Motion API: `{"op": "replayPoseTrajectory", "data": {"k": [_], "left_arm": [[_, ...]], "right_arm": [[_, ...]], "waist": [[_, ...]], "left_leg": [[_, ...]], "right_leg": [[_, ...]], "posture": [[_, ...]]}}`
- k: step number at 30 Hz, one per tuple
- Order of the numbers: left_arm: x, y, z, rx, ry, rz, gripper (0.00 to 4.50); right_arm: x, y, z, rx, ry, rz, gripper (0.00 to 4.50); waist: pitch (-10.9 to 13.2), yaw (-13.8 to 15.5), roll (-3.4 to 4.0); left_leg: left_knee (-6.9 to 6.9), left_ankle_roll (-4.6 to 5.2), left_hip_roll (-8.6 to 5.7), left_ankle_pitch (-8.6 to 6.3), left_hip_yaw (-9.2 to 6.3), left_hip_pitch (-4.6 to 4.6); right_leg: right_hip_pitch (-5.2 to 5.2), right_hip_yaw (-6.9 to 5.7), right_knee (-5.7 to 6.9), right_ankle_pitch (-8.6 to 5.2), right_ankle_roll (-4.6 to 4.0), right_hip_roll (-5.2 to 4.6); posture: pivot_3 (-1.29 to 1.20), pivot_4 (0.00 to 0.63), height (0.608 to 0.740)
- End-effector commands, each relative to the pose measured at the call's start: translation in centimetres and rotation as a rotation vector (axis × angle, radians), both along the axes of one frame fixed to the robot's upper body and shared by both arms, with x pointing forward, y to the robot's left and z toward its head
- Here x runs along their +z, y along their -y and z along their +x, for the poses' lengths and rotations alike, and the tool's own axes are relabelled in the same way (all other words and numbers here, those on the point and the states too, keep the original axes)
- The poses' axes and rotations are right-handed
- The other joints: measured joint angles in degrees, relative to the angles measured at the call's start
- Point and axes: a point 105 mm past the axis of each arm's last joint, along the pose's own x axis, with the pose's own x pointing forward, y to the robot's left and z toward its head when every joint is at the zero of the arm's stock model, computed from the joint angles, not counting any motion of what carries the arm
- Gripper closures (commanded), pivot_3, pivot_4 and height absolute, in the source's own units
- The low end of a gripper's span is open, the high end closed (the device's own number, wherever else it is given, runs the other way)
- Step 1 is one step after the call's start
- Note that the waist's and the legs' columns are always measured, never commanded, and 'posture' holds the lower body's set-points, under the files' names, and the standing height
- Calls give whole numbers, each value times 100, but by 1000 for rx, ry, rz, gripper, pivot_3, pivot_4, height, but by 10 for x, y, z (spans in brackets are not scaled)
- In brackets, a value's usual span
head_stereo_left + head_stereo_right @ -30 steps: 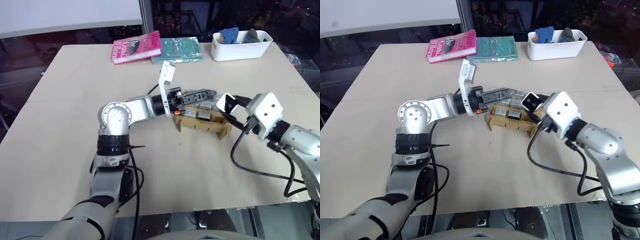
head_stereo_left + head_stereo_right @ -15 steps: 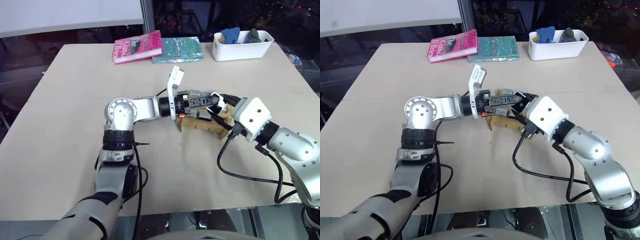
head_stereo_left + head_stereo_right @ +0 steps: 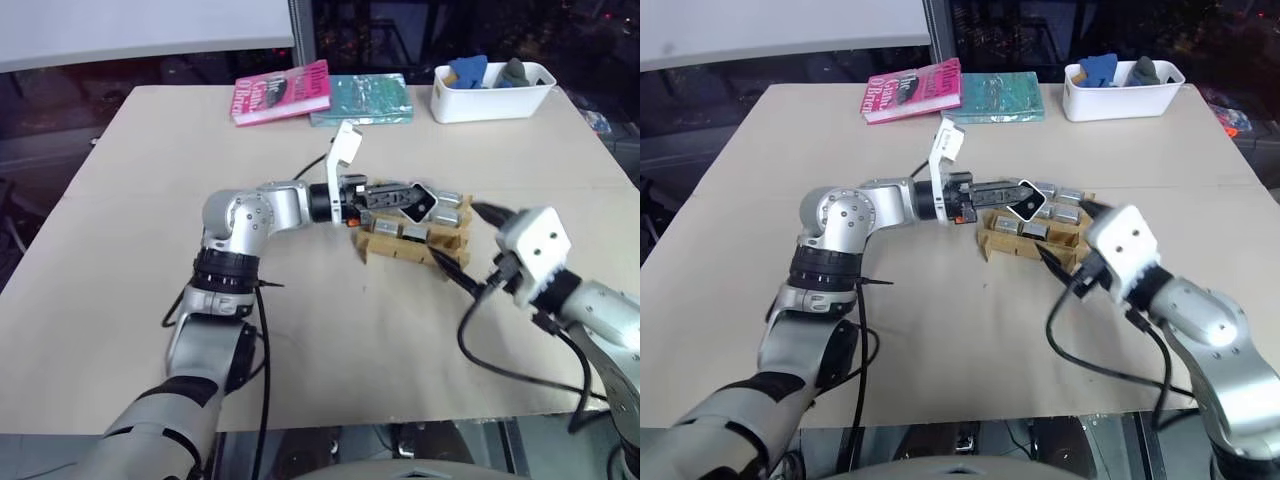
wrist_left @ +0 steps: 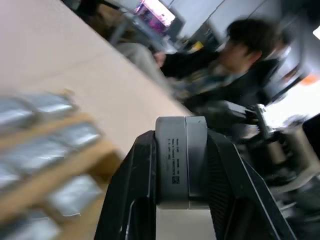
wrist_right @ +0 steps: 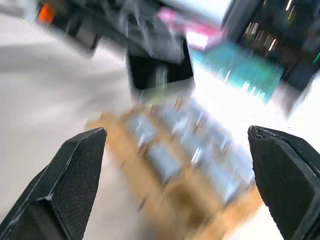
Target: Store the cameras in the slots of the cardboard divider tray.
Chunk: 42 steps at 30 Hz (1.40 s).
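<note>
Handover looks done since a second ago: the camera that sat in your right gripper is now in the left gripper, and the right arm is just starting to pull back toward the near right of the tabletop. Left fingers are clamped on the camera's two sides; the wrist view shows the silver body squeezed between them. Held camera hangs above the cardboard divider tray, dark lens face tilted up. Right fingers are spread wide with nothing between them, pointing at the tray from its near right side, tips just beside its near right end.

Tray sits a bit right of the tabletop's centre. Several other cameras already sit in its slots; exact count is hard to tell behind the arms.

Along the far edge: pink book, teal book touching its right side, white bin with blue and grey items near the far right corner. You've got a person visible in the left wrist view, beyond the tabletop's edge.
</note>
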Motion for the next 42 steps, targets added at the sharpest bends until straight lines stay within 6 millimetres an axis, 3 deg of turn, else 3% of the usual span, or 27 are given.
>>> {"op": "replayPoseTrajectory", "data": {"k": [1,7,14,22,34,36,41,42], "left_arm": [[6,18,3,-125,221,59,3772],[-4,46,11,-271,421,171,3772],[-25,74,17,-333,608,318,3772],[-55,69,25,-329,687,490,3772],[-58,71,27,-329,691,538,3772],[-50,72,27,-325,697,510,2736],[-5,74,24,-298,648,289,774],[4,73,23,-300,631,243,774]], "right_arm": [[14,15,-24,-25,48,28,8],[9,36,-53,-109,16,49,8],[7,43,-64,-168,38,62,8],[6,37,-63,-184,66,67,8],[12,31,-54,-167,81,57,8],[11,29,-54,-157,73,52,0],[9,26,-55,-138,47,54,0],[8,26,-55,-133,37,56,0]], "waist": [[0,16,0],[3,-46,-6],[6,-69,-11],[7,-57,-19],[8,-70,-27],[8,-72,-27],[10,-58,-30],[11,-57,-31]], "left_leg": [[0,0,-4,0,4,1],[4,6,-20,-3,3,2],[1,39,-21,-22,-1,-1],[2,43,-13,-25,-4,-4],[3,38,-10,-22,-2,-2],[3,38,-12,-21,-2,-3],[5,31,-10,-17,-3,-7],[6,30,-11,-17,-4,-8]], "right_leg": [[0,-7,0,0,0,1],[2,2,2,-2,4,10],[-3,17,-5,-3,5,17],[-8,18,-3,-3,6,16],[-10,22,1,-3,6,19],[-11,21,1,-3,6,19],[-13,20,1,-3,7,17],[-13,19,1,-3,7,17]], "posture": [[0,150,740],[0,150,740],[0,150,740],[0,150,740],[0,150,740],[0,150,740],[0,150,740],[0,150,740]]}}
